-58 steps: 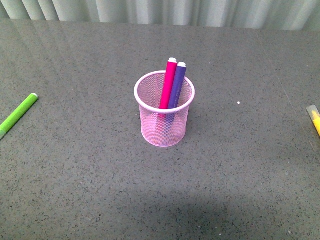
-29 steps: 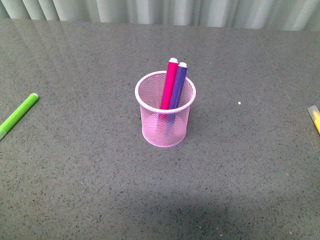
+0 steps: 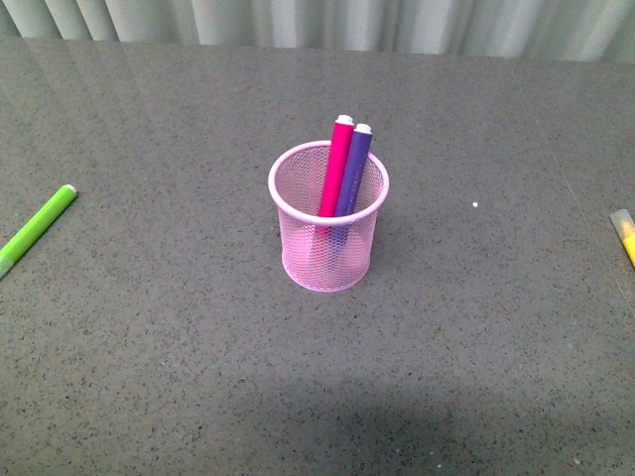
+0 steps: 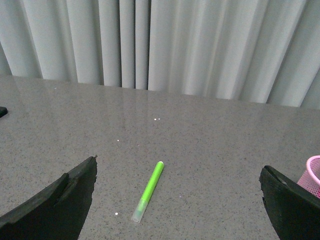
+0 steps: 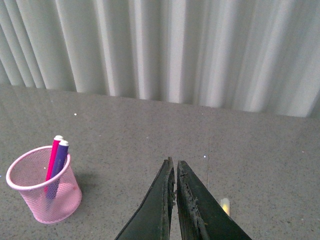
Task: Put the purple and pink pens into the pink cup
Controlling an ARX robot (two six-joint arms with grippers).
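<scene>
1. Front view: neither arm shows. The round light pink wire-mesh cup [image 3: 328,223] stands upright on the grey speckled tabletop [image 3: 179,357]. Inside it the magenta pink pen [image 3: 335,169] and the dark purple pen [image 3: 351,174] lean side by side against the far rim, white ends above it; their lower halves blur behind the mesh. A lime green marker [image 3: 35,229] lies well off to the left, its lower end cut off by the frame. A yellow marker [image 3: 625,236] at the right edge is mostly cut off.

2. Left wrist view: the left gripper [image 4: 177,200] has its two dark fingers [image 4: 55,207] spread wide apart, holding nothing; their tips are in frame. The green marker [image 4: 148,190] lies on the table between and ahead of them. Only a sliver of the pink cup [image 4: 312,176] shows beside one finger.

3. Right wrist view: the right gripper [image 5: 176,172] has its fingers pressed together with nothing between. The cup [image 5: 44,187] with both pens [image 5: 55,160] stands ahead and to one side, apart. A pale yellow bit [image 5: 225,205], partly hidden behind one finger, is hard to make out.
</scene>
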